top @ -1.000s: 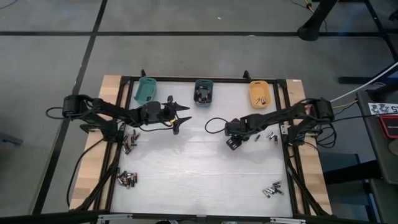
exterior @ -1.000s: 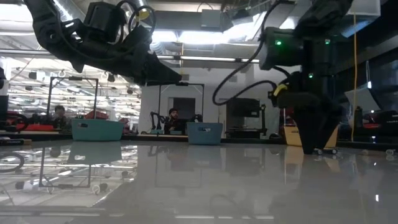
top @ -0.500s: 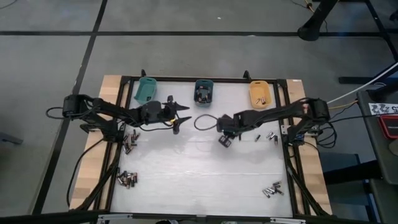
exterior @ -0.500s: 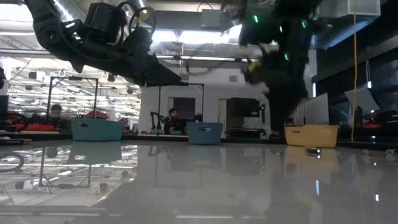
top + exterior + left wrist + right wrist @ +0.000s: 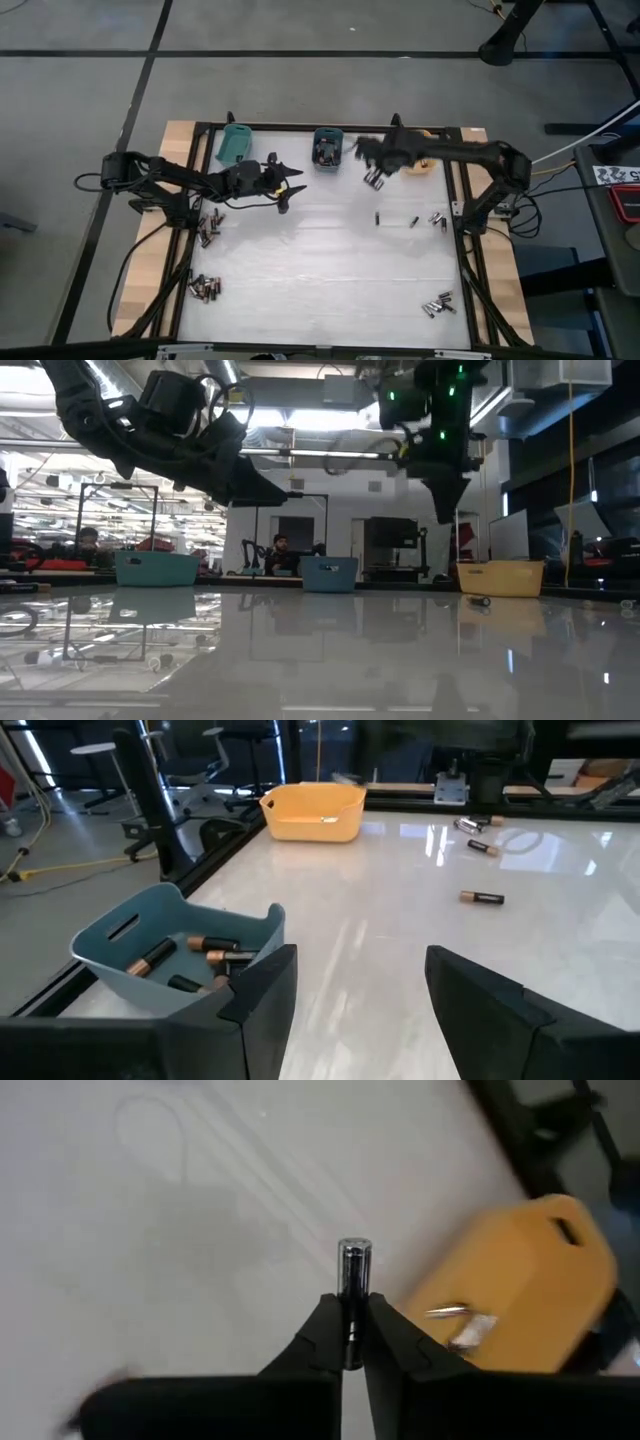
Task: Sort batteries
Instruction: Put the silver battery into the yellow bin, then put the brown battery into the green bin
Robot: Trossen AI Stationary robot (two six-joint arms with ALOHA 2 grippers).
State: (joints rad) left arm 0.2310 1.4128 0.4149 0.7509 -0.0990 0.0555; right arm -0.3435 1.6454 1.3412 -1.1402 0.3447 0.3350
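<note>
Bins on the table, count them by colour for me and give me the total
Teal bin: 1
Blue bin: 1
Orange bin: 1
Total: 3 bins

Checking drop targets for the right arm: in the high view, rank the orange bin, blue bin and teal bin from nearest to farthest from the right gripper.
The right gripper is shut on a battery.
1. Orange bin: just to its right, back edge, partly under the arm.
2. Blue bin: just to its left, back centre; close to the first.
3. Teal bin: far left, back edge.
</note>
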